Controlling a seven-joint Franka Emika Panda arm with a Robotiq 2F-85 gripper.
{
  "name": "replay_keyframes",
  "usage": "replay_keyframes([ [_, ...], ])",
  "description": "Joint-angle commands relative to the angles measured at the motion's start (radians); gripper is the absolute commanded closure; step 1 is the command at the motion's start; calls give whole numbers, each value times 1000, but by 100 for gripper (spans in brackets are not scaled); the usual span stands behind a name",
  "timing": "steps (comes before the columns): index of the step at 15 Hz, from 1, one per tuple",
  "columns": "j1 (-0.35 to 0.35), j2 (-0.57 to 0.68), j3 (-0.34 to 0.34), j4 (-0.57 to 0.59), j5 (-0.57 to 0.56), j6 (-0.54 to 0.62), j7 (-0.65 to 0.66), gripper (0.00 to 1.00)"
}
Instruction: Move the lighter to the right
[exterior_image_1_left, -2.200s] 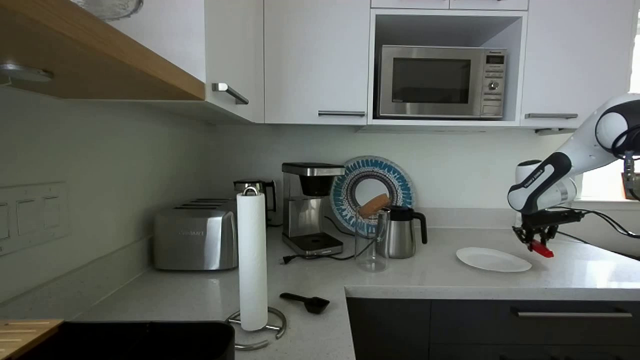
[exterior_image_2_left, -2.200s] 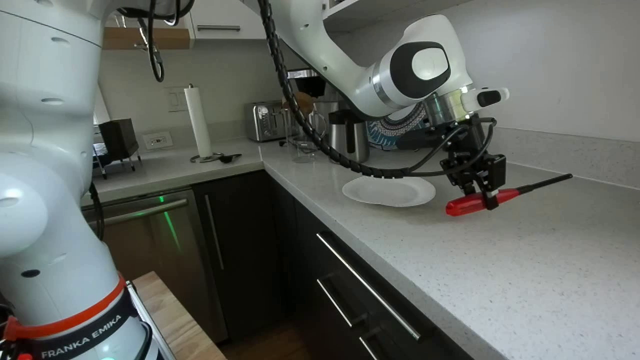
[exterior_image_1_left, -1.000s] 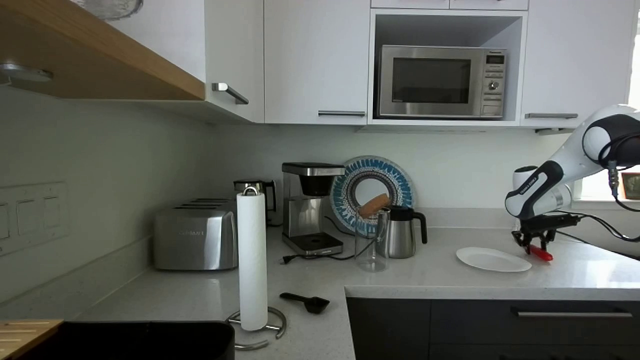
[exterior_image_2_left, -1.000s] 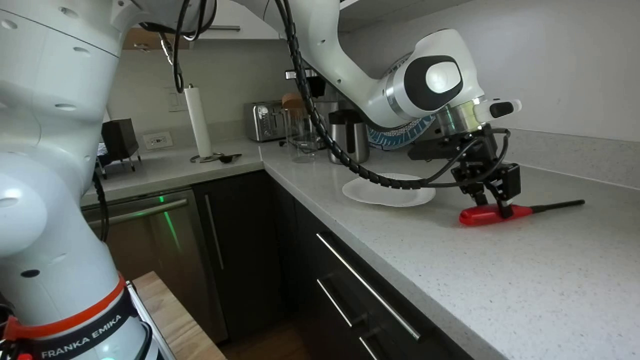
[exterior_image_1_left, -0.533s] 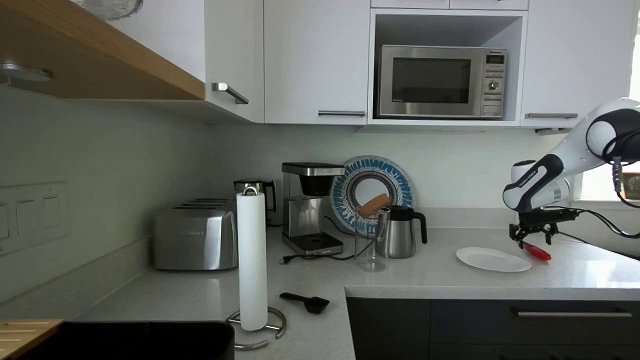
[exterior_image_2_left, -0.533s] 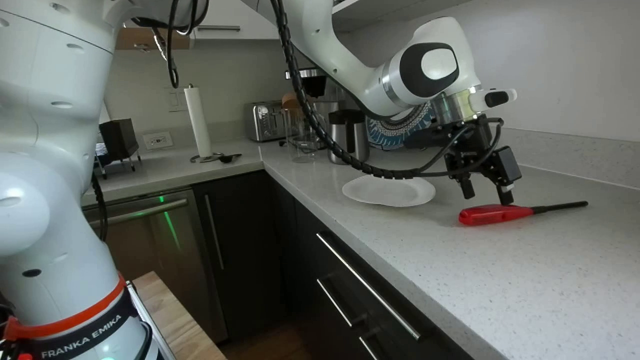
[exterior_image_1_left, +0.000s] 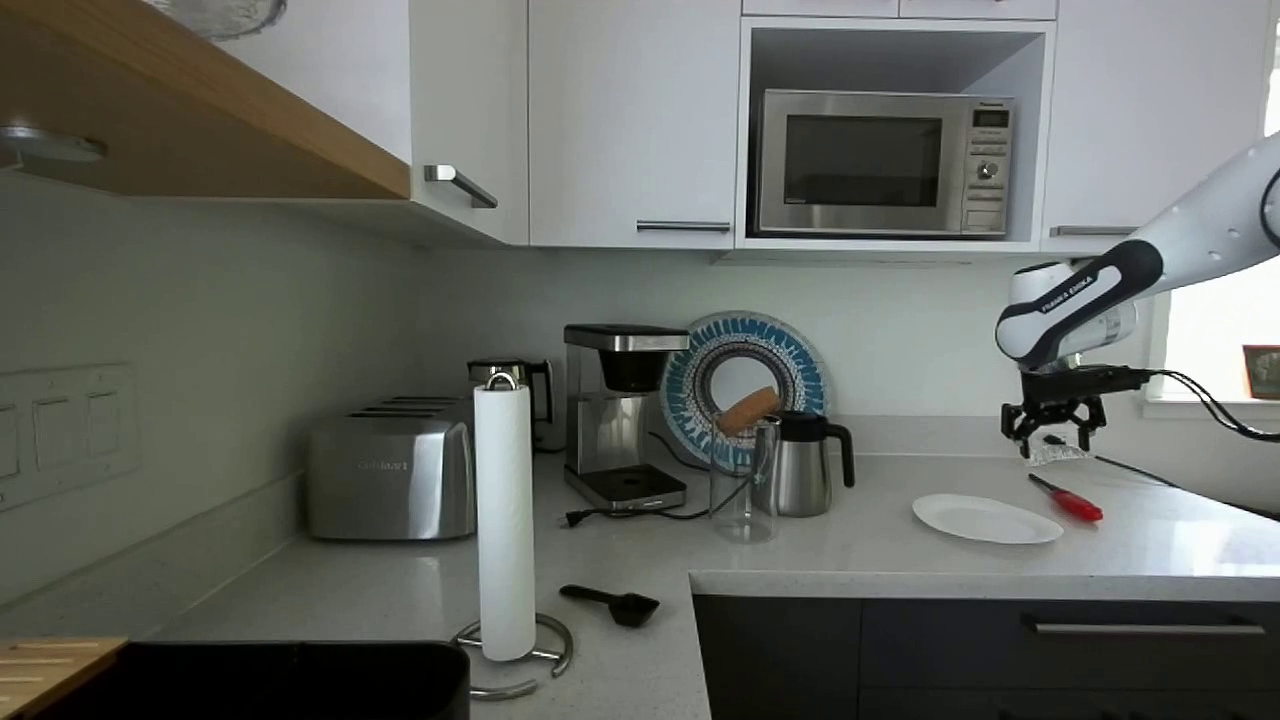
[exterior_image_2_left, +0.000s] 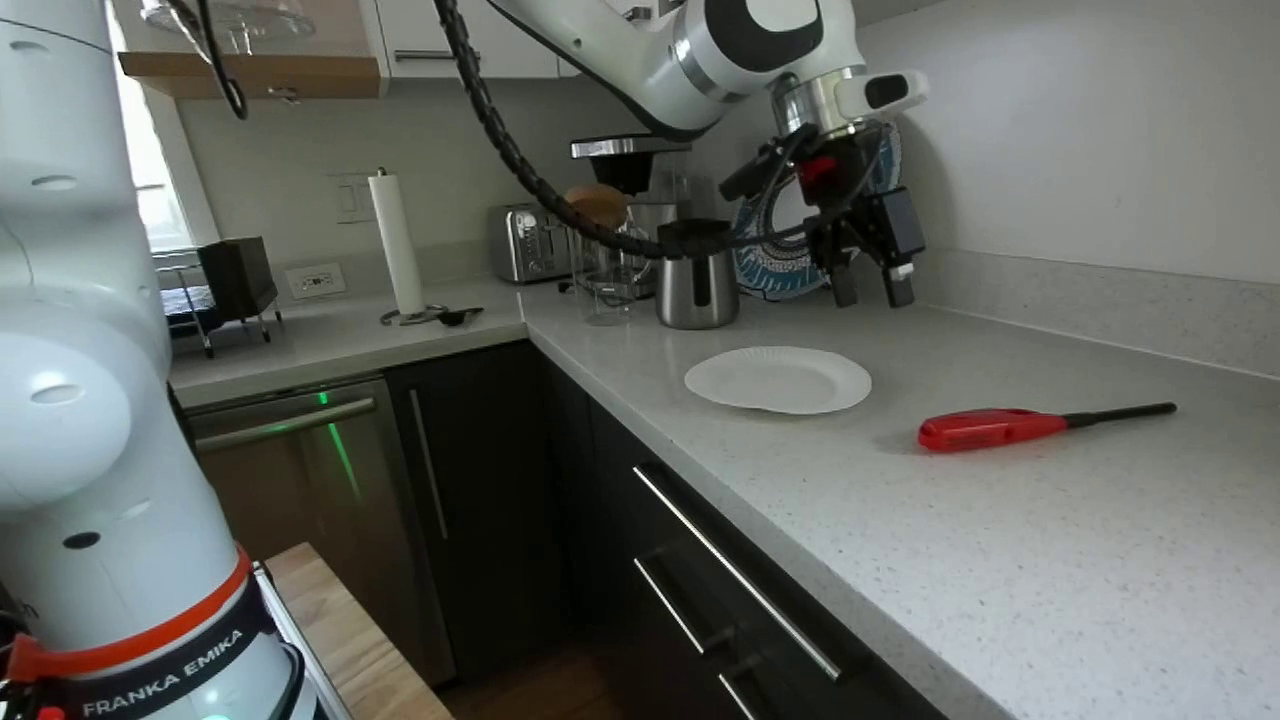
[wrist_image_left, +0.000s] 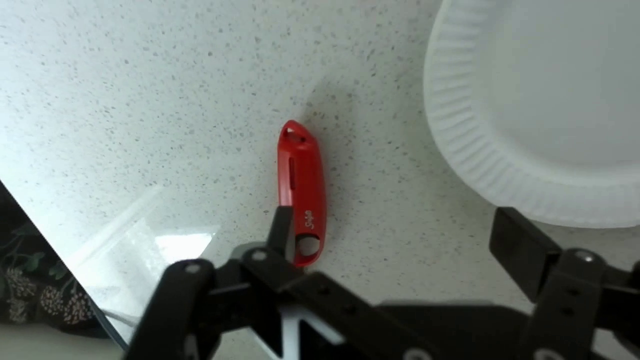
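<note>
Counter (exterior_image_2_left: 1100, 560): pale, speckled; runs beneath and beyond the plate (exterior_image_2_left: 780, 382).
Arm (exterior_image_2_left: 80, 450): white; in an exterior view, stands left of the plate and reaches out at a level higher than the plate.
Microwave (exterior_image_1_left: 862, 162): in a niche (exterior_image_1_left: 890, 55), higher than the plate.
Coffee maker (exterior_image_1_left: 613, 425): upright on the counter; in an exterior view, left of the plate and well apart from it.
Kettle (exterior_image_1_left: 802, 485): steel, upright; in an exterior view, between the plate and the coffee maker.
Hand (exterior_image_2_left: 873, 296): black, spread wide; above the counter, higher than the plate and to its right in both exterior views.
Plate: white, ribbed rim, flat on the counter.
Lighter (exterior_image_2_left: 990, 428): red, slim black end; lies on the counter, right of the plate in both exterior views, near but apart; hand clear of it.
</note>
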Motion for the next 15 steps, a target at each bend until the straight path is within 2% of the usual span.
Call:
replay_keyframes([
  [1,38,-191,49,-163,-102,-61,182,0],
  [5,55,-330,166,-226,-59,-223,367,0],
  [8,75,-391,247,-194,35,-413,461,0],
  [11,97,-464,270,-184,173,-539,385,0],
  [15,100,-573,252,-195,295,-662,219,0],
])
